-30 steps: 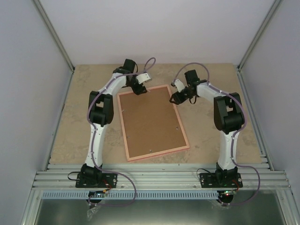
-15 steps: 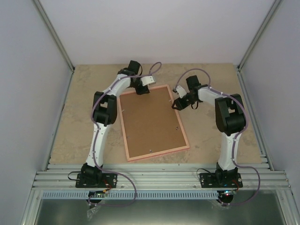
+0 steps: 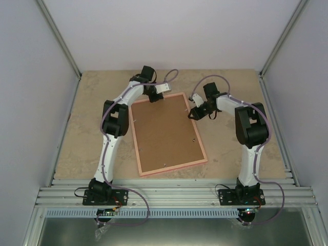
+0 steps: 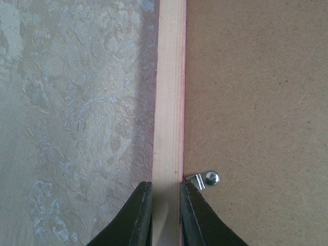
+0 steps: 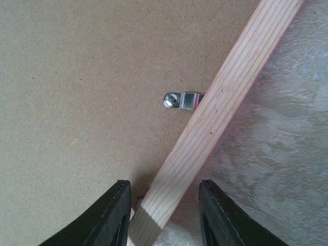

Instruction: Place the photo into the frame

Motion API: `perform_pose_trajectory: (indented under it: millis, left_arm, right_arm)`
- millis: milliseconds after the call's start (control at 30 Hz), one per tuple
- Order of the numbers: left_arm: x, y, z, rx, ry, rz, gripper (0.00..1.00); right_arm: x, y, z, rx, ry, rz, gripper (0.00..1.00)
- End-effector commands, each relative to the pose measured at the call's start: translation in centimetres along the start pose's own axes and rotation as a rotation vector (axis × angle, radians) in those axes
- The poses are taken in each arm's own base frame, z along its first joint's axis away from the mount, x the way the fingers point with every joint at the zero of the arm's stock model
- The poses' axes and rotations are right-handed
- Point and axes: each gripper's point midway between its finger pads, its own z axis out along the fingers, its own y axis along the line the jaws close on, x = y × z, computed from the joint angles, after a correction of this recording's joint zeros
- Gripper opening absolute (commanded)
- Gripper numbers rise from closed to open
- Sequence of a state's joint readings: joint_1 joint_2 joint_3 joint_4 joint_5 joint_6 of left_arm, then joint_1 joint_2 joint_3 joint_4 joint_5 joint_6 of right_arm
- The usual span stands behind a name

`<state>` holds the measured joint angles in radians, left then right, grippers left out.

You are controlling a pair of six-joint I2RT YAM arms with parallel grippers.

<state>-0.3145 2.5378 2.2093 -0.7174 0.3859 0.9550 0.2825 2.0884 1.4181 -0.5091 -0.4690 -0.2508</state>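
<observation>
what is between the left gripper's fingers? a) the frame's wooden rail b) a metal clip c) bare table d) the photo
a: the left gripper has a finger on each side of the pale rail of the frame; the metal clip sits beside them

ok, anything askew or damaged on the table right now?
Only mildly: the frame lies face down, turned slightly against the table edges. Backing board sits flat inside it, a clip over its edge. No damage visible; the photo isn't in view.
</observation>
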Motion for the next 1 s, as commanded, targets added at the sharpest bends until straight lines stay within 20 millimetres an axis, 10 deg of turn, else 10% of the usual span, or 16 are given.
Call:
perform_pose_trajectory:
  millis: [0, 233, 400, 567, 700, 967]
  left_arm:
    - [0.7, -2.7, 2.2, 0.083, 0.028, -0.010, 0.13]
    - [-0.3, 0.4, 0.2, -0.047, -0.001, -0.134, 0.22]
    - [3.4, 4.5, -2.4, -0.213, 0.037, -0.291, 0.21]
    - [6.3, 4.4, -5.0, -0.229, 0.033, -0.409, 0.23]
    - [6.3, 3.3, -6.3, -0.251, 0.009, -0.422, 0.27]
    - [6.4, 2.9, -6.5, -0.259, -0.003, -0.460, 0.29]
  right_arm:
    - [0.4, -0.8, 1.0, 0.006, 0.009, 0.001, 0.37]
    - [-1.1, -1.7, 1.3, 0.026, -0.015, -0.004, 0.36]
    - [-4.3, -2.7, 0.9, 0.038, -0.061, -0.038, 0.38]
    - [-7.1, -2.4, -3.6, 0.055, -0.143, -0.071, 0.64]
    - [-5.4, -0.6, -6.3, 0.030, -0.143, -0.044, 0.84]
    - [0.4, 2.5, -6.3, -0.034, -0.068, 0.026, 0.86]
